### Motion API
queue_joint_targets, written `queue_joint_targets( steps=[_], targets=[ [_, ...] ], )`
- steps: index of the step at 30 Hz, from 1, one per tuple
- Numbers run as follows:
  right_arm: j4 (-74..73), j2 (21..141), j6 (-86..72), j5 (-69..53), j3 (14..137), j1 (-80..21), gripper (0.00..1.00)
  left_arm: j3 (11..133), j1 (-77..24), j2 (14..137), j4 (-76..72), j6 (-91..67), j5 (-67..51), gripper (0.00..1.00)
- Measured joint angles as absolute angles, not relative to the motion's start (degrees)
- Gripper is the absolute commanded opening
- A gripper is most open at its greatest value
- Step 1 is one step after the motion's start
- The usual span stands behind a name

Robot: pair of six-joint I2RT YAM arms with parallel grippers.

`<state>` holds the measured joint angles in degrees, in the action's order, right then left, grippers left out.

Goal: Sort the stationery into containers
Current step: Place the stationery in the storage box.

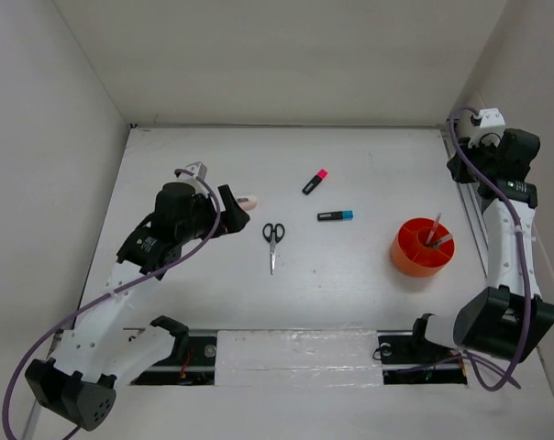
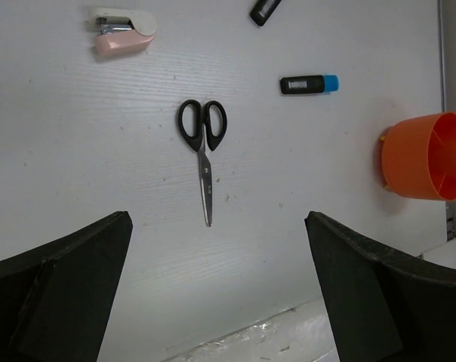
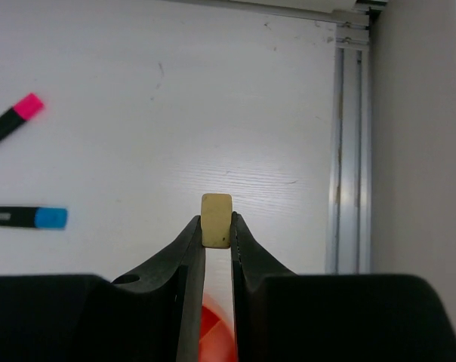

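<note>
The small yellow eraser [image 3: 216,219] sits upright between the tips of my right pincer [image 3: 217,228], which is narrowed onto it and grips it from both sides. I hold it above the table [image 1: 369,302] at the far right, beside the metal rail [image 3: 349,151] along the right edge. The orange tub [image 1: 423,246] stands on the table nearer than my right pincer, and two thin pens [image 1: 435,229] lean in its compartments. Left of the tub lies the blue-capped marker [image 1: 336,215], and farther back the pink-capped marker [image 1: 315,181], the two apart. The black-handled scissors [image 1: 273,240] lie closed near the middle, blades pointing to the near edge. My left pincer [image 1: 229,206] hangs wide and empty at the left, just beside a small pink-and-white stapler [image 2: 122,32].
</note>
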<state>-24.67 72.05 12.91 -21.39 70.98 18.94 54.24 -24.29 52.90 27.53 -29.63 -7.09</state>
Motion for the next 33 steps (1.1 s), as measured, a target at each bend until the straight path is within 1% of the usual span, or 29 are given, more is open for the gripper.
queue_joint_targets(
  steps=[3,6,11,16,23,27,33],
  targets=[
    [-25.45,75.33,18.39,-21.15,72.71,20.38,0.00,53.98,-24.29,50.17,27.40,-29.45,-7.05,0.99],
    [-25.41,76.05,21.37,-21.30,71.22,22.61,0.00,53.98,-24.29,48.86,27.14,-29.36,-7.07,0.99],
    [-24.84,69.43,23.90,-19.59,61.49,27.79,0.00,53.95,-24.29,49.28,26.98,-29.34,-7.38,0.99],
    [-25.02,60.45,26.39,-17.39,54.37,27.66,0.00,53.95,-24.29,49.43,26.79,-29.12,-8.25,0.99],
    [-23.27,53.23,28.62,-14.33,47.86,27.68,0.00,53.93,-24.29,50.41,26.72,-28.75,-9.06,0.99],
    [-23.11,50.65,28.69,-13.67,43.38,27.68,0.00,53.93,-24.29,50.41,26.68,-28.73,-9.06,0.99],
    [-22.96,50.76,28.21,-14.09,43.07,27.68,0.00,53.93,-24.29,50.41,26.46,-28.71,-9.08,0.99]
  ],
)
